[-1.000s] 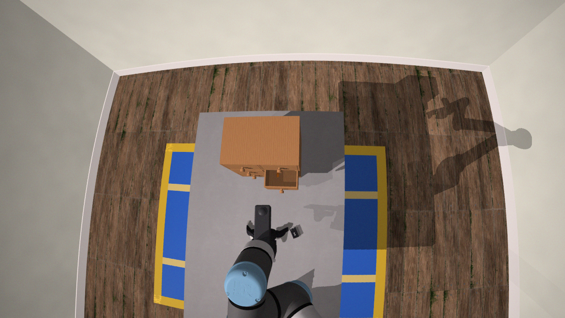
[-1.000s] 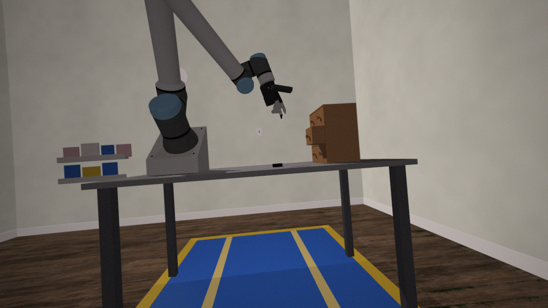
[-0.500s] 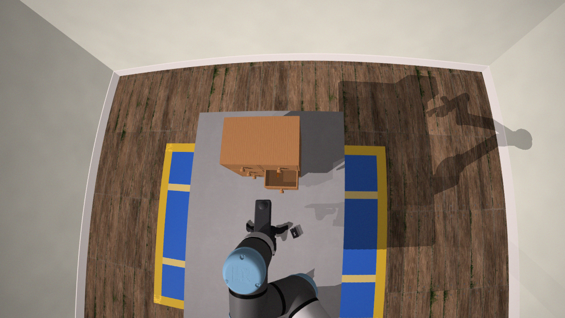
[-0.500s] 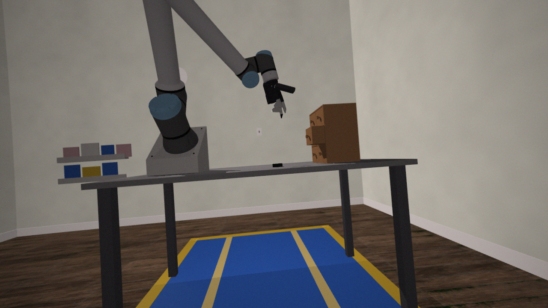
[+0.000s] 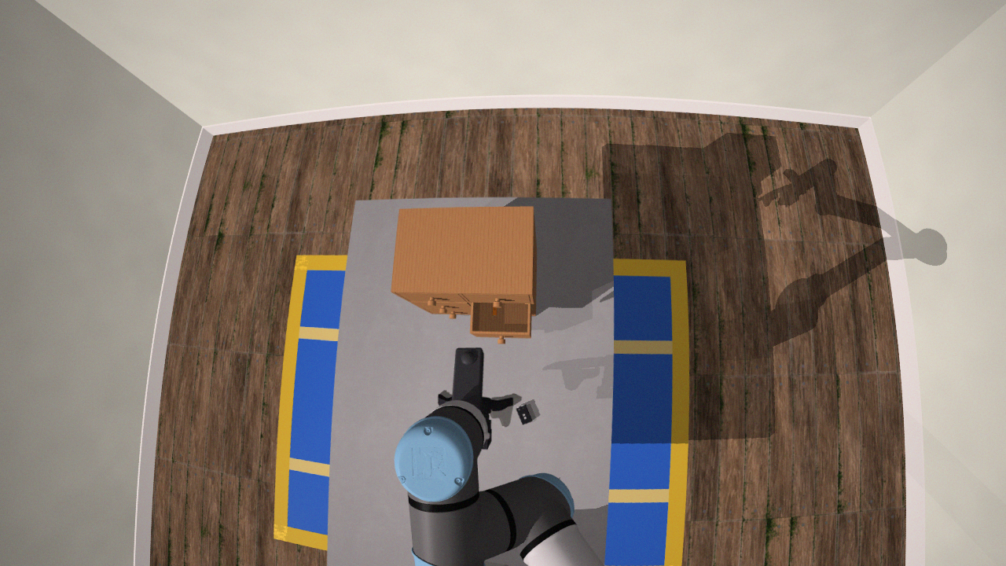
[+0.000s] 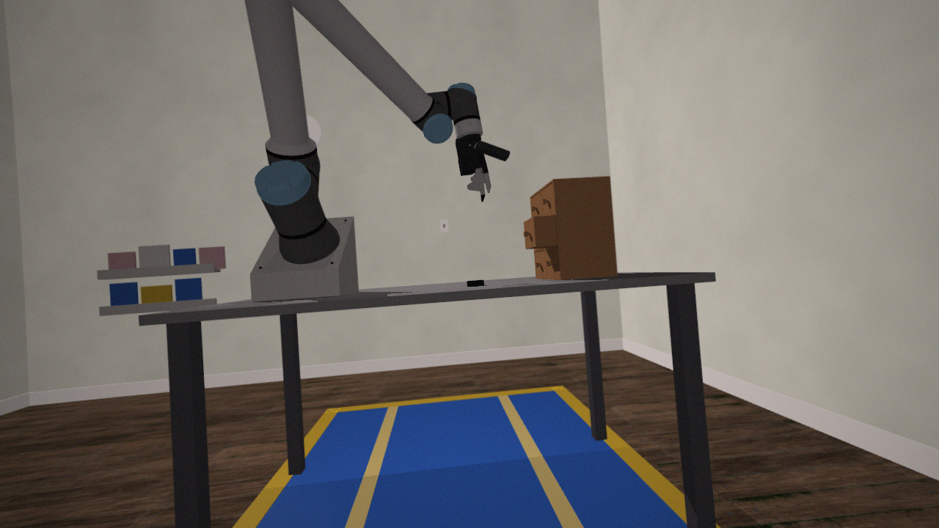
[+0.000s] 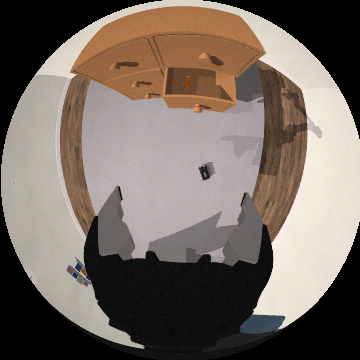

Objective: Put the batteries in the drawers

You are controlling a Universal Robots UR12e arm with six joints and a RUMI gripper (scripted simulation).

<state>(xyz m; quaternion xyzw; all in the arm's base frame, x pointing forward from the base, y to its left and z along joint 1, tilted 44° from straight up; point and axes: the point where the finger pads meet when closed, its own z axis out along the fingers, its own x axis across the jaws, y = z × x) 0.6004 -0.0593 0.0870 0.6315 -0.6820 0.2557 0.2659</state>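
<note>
Grey tabletop (image 5: 415,337) (image 6: 419,293) (image 7: 150,145), plank floor (image 5: 281,175) (image 6: 98,433) (image 7: 282,165), pale walls (image 5: 527,49) (image 6: 163,118) (image 7: 35,150); tool (image 5: 475,401) (image 6: 482,195) (image 7: 181,191) wide open, gripping nothing.

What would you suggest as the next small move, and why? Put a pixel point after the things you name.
I would probably ease the gripper (image 5: 476,399) (image 6: 484,194) (image 7: 181,191) towards the open drawer (image 5: 485,334) (image 6: 544,232) (image 7: 215,104) to push it shut: a small orange item (image 5: 494,310) (image 7: 188,83) lies inside, and the spread fingers hold nothing.

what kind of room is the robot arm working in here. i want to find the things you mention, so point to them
Probably a robot test room or lab: an arm (image 5: 449,524) (image 6: 367,59) bolted to a table (image 5: 394,351) (image 6: 419,298), a yellow-edged blue floor mat (image 5: 313,401) (image 6: 452,433), and bare, pale walls (image 5: 492,49) (image 6: 163,98).
</note>
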